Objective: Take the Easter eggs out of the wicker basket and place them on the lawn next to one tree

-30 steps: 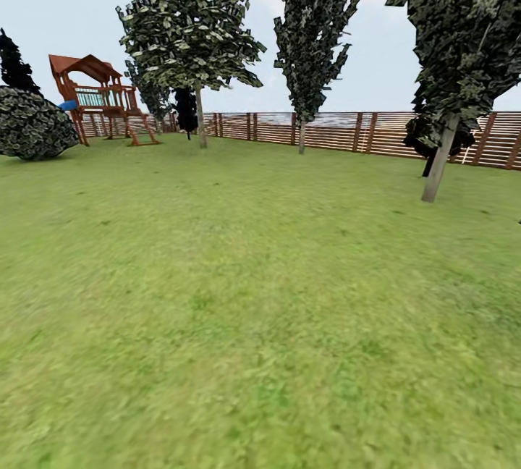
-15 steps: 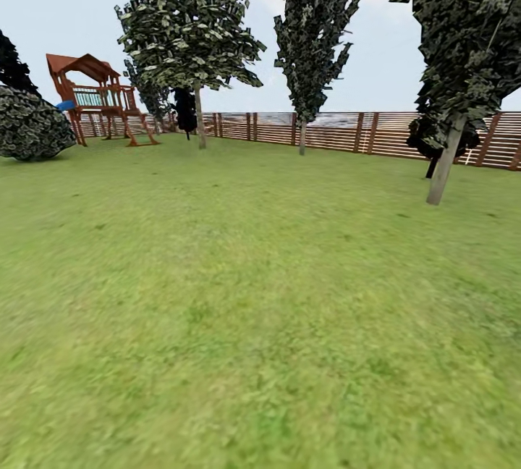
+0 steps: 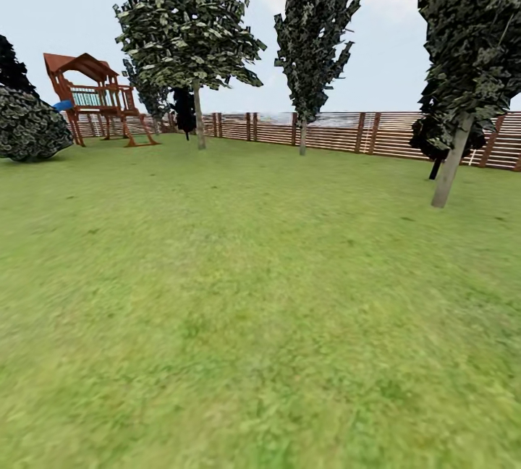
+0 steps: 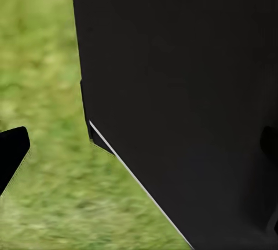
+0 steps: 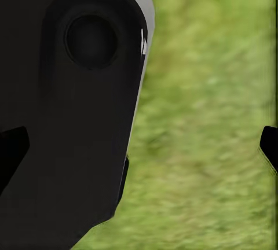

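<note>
Claw state on either arm: cannot tell; lawn (image 3: 239,295) stretches to fence (image 3: 340,130).

I was driving through a home garden — a mown lawn (image 3: 239,295), slat fence (image 3: 340,130), trees (image 3: 189,35) and a wooden play set (image 3: 94,96).

Head cam faces forward over the lawn (image 3: 246,295) toward the fence (image 3: 333,130) at 12 o'clock. Both wrist cams point down, close, sharing only that grass.
</note>
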Available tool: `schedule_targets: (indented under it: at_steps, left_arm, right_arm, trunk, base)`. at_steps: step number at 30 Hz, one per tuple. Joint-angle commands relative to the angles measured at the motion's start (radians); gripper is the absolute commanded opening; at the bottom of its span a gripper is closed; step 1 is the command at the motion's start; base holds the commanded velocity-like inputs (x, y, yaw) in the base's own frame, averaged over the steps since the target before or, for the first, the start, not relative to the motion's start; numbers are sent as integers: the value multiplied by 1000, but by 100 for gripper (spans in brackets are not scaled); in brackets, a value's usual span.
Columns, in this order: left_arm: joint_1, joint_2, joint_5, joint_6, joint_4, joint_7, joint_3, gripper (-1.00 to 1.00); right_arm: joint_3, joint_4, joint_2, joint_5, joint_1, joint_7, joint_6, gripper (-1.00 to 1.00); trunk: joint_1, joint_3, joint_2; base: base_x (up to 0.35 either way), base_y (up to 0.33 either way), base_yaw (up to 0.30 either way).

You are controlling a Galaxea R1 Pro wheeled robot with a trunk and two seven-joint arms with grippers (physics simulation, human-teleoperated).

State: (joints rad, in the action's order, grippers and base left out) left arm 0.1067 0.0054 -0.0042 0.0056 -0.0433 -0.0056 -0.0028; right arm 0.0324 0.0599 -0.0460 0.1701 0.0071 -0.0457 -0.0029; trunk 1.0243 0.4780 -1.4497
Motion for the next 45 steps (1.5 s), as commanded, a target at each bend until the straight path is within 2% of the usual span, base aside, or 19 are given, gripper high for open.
schedule_targets:
  at_steps: [1,27,45]
  left_arm:
    - [1,0,0,1,-2,-1,0,100]
    - [1,0,-1,1,-1,-1,0,100]
    - [1,-1,0,1,-1,-1,0,100]
  right_arm:
    - [3,2,0,6,1,-3,0,100]
    - [3,2,0,5,1,-3,-1,100]
    - [3,2,0,6,1,-3,0,100]
  trunk:
    - [1,1,0]
    - [1,1,0]
    - [1,1,0]
  base:
    - [326,0,0]
    - [326,0,-111]
    - [326,0,-9]
